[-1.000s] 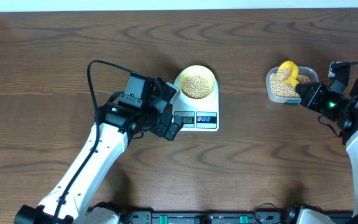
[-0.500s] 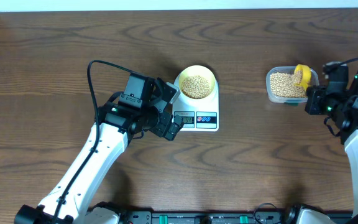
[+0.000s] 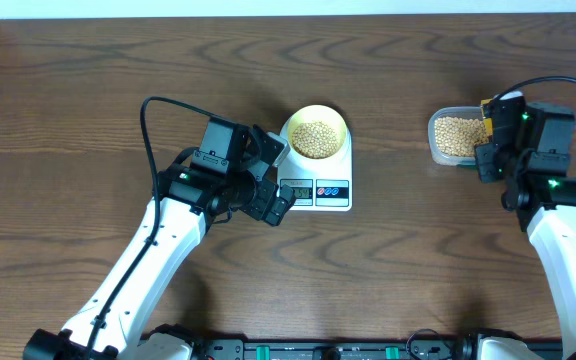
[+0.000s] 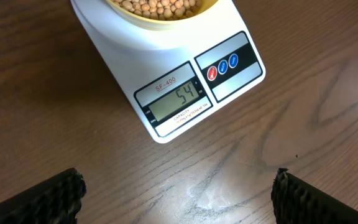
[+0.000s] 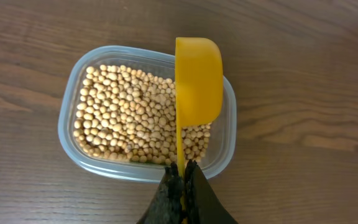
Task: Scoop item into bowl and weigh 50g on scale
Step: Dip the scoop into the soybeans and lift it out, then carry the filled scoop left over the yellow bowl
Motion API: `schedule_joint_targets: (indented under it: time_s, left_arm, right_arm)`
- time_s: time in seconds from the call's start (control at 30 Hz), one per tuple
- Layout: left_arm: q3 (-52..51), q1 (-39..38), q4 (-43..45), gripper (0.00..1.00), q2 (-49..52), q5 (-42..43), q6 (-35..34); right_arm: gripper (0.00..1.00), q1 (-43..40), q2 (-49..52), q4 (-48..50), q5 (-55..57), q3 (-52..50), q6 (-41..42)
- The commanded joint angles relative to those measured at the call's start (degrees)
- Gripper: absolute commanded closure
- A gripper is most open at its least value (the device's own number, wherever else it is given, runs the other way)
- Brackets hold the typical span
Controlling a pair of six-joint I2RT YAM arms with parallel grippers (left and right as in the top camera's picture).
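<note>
The pale yellow bowl (image 3: 315, 135) full of tan beans (image 3: 315, 138) stands on the white scale (image 3: 318, 180). In the left wrist view the scale's display (image 4: 178, 101) reads 54, and the bowl (image 4: 160, 12) shows at the top edge. My left gripper (image 4: 176, 193) is open and empty, well above the table just in front of the scale. My right gripper (image 5: 182, 180) is shut on the handle of the yellow scoop (image 5: 197, 78), which is turned on its side over the clear tub (image 5: 70, 112) of beans (image 5: 129, 118) at the right (image 3: 458, 135).
The clear plastic tub (image 3: 436, 150) sits at the table's right side, well apart from the scale. The left arm (image 3: 168, 240) stretches from the front left toward the scale. Bare brown wood surrounds everything.
My right gripper has rolled the scoop from bowl-up with beans in it onto its side over the tub and swung left over the tub's right end. The left arm has not moved.
</note>
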Motion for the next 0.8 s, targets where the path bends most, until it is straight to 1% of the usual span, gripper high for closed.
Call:
schedule_joint_targets:
  time_s: [0.0, 0.13, 0.2, 0.33, 0.37, 0.4, 0.43, 0.47, 0.63, 0.67, 0.77]
  left_arm:
    - [-0.4, -0.1, 0.1, 0.02, 0.2, -0.4, 0.8]
    - [-0.4, -0.1, 0.1, 0.02, 0.2, -0.4, 0.8]
    - [-0.4, -0.1, 0.1, 0.02, 0.2, -0.4, 0.8]
    - [-0.4, -0.1, 0.1, 0.02, 0.2, -0.4, 0.8]
    - [-0.4, -0.1, 0.1, 0.02, 0.2, -0.4, 0.8]
    - [-0.4, -0.1, 0.1, 0.02, 0.2, -0.4, 0.8]
    - [-0.4, -0.1, 0.1, 0.02, 0.2, -0.4, 0.8]
    - [-0.4, -0.1, 0.1, 0.02, 0.2, -0.4, 0.8]
    - [-0.4, -0.1, 0.1, 0.02, 0.2, -0.4, 0.8]
    - [-0.4, -0.1, 0.1, 0.02, 0.2, -0.4, 0.8]
    - [-0.4, -0.1, 0.1, 0.02, 0.2, -0.4, 0.7]
  right_arm:
    - [0.99, 1.9, -0.8, 0.5, 3.4, 0.1, -1.2]
    - [0.99, 2.3, -0.8, 0.5, -2.3, 0.1, -0.6]
    - [0.99, 2.3, -0.8, 0.7, -6.3, 0.1, 2.9]
    - [0.99, 2.3, -0.8, 2.4, -17.3, 0.1, 16.2]
    - [0.99, 2.3, -0.8, 5.3, -22.7, 0.1, 21.7]
    - [0.99, 2.3, -0.8, 7.3, -25.1, 0.1, 23.7]
    - [0.99, 2.3, -0.8, 12.5, -28.0, 0.1, 26.9]
    - [0.99, 2.3, -0.8, 15.1, -28.1, 0.1, 27.9]
    - [0.99, 2.3, -0.4, 29.5, -28.2, 0.1, 28.3]
    - [0.99, 2.3, -0.4, 33.7, -28.2, 0.1, 28.0]
    - [0.99, 2.3, 0.3, 38.9, -28.1, 0.1, 26.6]
